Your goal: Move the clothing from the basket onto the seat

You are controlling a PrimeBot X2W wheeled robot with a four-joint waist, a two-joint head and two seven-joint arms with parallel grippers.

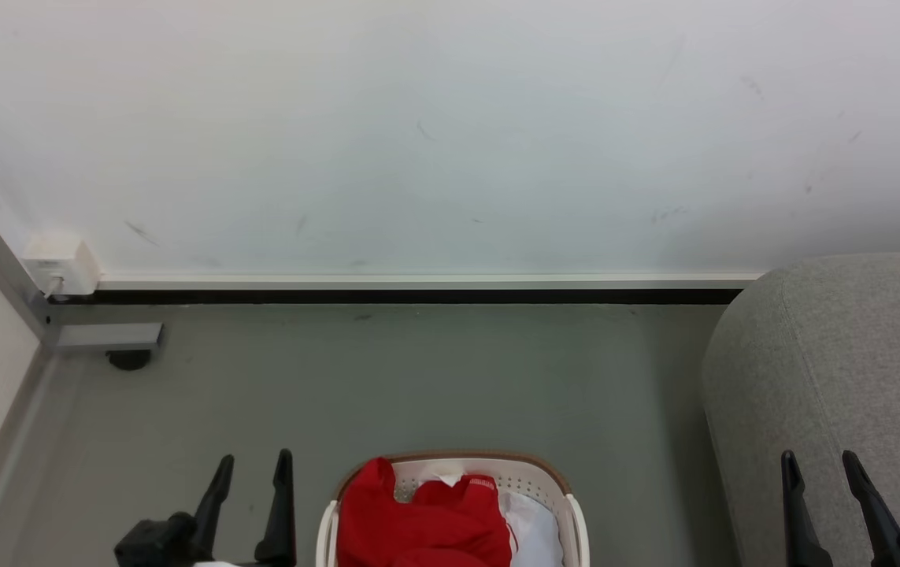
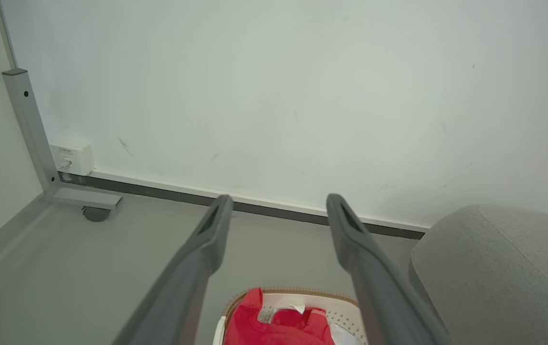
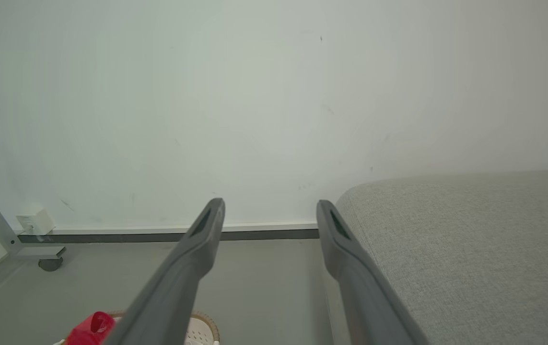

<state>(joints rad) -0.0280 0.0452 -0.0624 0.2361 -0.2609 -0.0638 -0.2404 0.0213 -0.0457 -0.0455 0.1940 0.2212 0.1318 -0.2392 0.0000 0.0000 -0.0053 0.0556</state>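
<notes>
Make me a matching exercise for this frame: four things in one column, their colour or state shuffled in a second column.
1 clothing
2 basket
3 seat
4 left hand

A light grey, upholstered
B open, holding nothing
C bright red, lying in the basket
D cream-white, perforated, brown rim

Pairs: 1-C, 2-D, 3-A, 4-B

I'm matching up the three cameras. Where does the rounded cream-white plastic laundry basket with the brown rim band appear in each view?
Head view: rounded cream-white plastic laundry basket at bottom centre, cut off by the lower edge.
Left wrist view: the basket is at the bottom edge, around the centre.
Right wrist view: the basket is at the bottom edge, left of centre, with just its far rim showing.
Shared landmark: small white wall box, low on the left wall.
</notes>
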